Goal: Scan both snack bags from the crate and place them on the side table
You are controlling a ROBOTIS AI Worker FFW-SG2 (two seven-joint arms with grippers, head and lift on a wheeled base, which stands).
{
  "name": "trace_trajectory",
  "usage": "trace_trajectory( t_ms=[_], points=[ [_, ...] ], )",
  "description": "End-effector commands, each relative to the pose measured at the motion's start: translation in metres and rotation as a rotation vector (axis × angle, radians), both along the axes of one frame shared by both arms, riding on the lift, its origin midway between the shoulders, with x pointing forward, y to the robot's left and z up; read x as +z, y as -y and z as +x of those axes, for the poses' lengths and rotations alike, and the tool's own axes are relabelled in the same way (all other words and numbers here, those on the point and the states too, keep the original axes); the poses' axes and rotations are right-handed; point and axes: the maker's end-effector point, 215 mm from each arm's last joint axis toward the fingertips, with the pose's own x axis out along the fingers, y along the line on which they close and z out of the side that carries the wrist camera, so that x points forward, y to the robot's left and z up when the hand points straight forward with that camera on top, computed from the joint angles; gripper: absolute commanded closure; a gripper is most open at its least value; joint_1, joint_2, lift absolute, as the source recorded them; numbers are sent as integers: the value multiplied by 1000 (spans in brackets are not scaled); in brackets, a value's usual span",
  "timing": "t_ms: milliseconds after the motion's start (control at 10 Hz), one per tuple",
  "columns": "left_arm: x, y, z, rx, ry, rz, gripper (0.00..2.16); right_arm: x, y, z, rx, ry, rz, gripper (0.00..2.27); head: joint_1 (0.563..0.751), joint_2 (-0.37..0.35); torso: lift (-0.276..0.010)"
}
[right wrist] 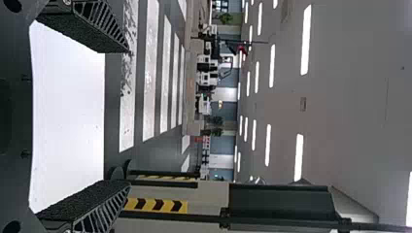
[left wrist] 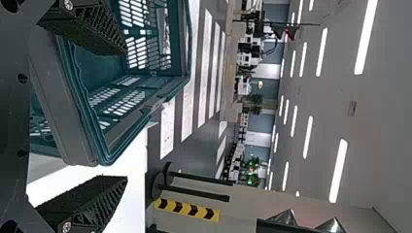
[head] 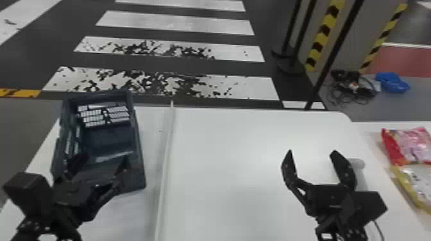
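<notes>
Dark floor (head: 25, 61), white stripes (head: 179, 23) — 2 yellow-black bands (head: 325, 31) — lit ceiling (left wrist: 379, 121).

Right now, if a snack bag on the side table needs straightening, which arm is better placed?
Right, I'd judge. The right gripper is open and close to the side table, where both snack bags lie; the left gripper is across at the crate.

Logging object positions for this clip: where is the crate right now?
In the head view, the crate stands at the left on the white table, left of the pale strip, with the left end effector at its near end.
</notes>
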Motion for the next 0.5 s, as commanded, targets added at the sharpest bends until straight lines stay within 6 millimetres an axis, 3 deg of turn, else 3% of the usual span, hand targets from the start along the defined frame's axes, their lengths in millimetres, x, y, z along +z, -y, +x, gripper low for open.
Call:
trace_trajectory(
  t_ms=[0,200,400],
  points=[
    [-1,2,-1,-4,-2,0,80,-3,-31,-8,25,-1,2,16,695,-55,-95],
    [-3,12,-2,-20,-5,3,80,-9,-46,-13,24,-22,-35,12,695,-5,-95],
    [-5,14,-4,-22,-9,12,80,-33,-50,-17,21,-121,-82,6,695,3,-95]
  ],
)
